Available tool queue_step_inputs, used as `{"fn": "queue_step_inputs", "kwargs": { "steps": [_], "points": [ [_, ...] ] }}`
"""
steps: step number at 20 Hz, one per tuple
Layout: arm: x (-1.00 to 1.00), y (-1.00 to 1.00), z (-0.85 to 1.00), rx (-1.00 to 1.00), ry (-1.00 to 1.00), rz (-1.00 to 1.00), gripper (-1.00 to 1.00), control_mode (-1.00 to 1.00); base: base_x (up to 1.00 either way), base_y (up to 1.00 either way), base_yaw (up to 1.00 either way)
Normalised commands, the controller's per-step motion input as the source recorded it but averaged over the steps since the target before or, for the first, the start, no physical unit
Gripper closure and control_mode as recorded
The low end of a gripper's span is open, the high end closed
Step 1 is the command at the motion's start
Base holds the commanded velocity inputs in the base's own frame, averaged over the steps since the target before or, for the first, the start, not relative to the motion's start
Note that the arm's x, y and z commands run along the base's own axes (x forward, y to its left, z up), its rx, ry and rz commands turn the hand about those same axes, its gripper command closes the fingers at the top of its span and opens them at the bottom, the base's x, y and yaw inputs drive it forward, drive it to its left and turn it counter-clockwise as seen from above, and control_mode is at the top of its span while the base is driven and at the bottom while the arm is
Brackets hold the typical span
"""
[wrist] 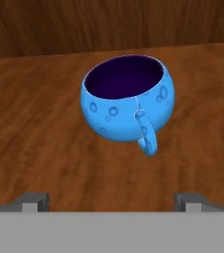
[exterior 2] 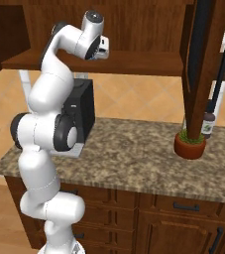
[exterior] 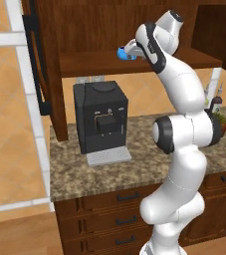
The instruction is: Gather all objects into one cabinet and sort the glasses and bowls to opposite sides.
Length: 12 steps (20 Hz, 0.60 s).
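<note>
The small bright blue bowl [wrist: 127, 101] stands upright on the cabinet's wooden shelf board [wrist: 34, 143], dark inside, with a little handle facing me. My gripper [wrist: 112, 200] is open, its two fingertips spread wide just short of the bowl and touching nothing. In the left base view the gripper [exterior: 129, 51] is up at the shelf right beside the blue bowl [exterior: 120, 53]. The reddish-brown cabinet [exterior: 92, 62] has its door [exterior: 41, 60] swung open. The tumblers and the black bowl are out of view.
A black coffee machine [exterior: 101, 117] stands on the granite counter [exterior: 79, 174] below the shelf. A potted plant [exterior 2: 189, 144] and a small bottle [exterior 2: 207, 124] sit at the counter's right. An open cabinet door [exterior 2: 201, 64] hangs down over the plant.
</note>
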Motion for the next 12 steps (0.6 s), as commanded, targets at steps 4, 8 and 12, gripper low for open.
{"fn": "queue_step_inputs", "kwargs": {
  "steps": [4, 8, 12],
  "points": [
    [0.18, -0.03, 0.0, 0.0, 0.0, 0.0, -1.0, -1.0, 0.0, 0.0, 0.0],
    [0.19, -0.01, 0.0, 0.0, 0.0, 0.04, -1.0, -1.0, 0.0, 0.0, 0.0],
    [0.1, -0.02, 0.0, 0.0, 0.0, 0.06, -1.0, -1.0, 0.0, 0.0, 0.0]
  ]
}}
